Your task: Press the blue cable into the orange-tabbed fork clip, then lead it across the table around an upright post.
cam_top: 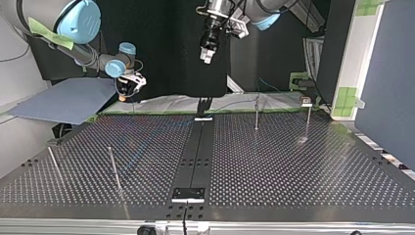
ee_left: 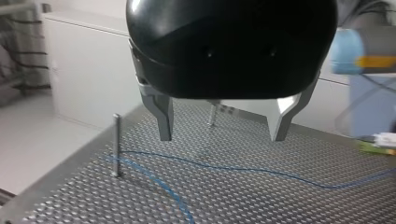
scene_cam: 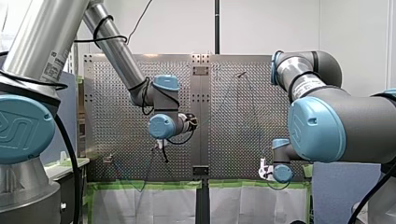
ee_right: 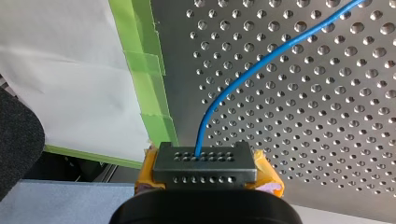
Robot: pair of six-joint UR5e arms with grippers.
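The blue cable [ee_left: 224, 168] lies slack on the perforated table and bends around an upright post [ee_left: 116, 144]. My left gripper [ee_left: 223, 136] hangs above the cable, its metal fingers [ee_left: 163, 119] open with nothing between them. In the top view it [cam_top: 207, 56] is well above the table's far edge. My right gripper [ee_right: 205, 165] is shut on the blue cable [ee_right: 233, 84] between yellow pads, over the taped table edge. In the top view it [cam_top: 127, 90] is at the far left. A small clip [cam_top: 306, 101] stands at the far right there; its tab colour is not clear.
Several thin upright posts [cam_top: 113, 166] stand on the table [cam_top: 293, 171], one [cam_top: 256, 115] near the far edge. A black strip [cam_top: 195, 152] runs down the middle. Green tape [ee_right: 149, 79] and white sheeting line the edge. A blue-grey board [cam_top: 63, 100] lies at the top view's left.
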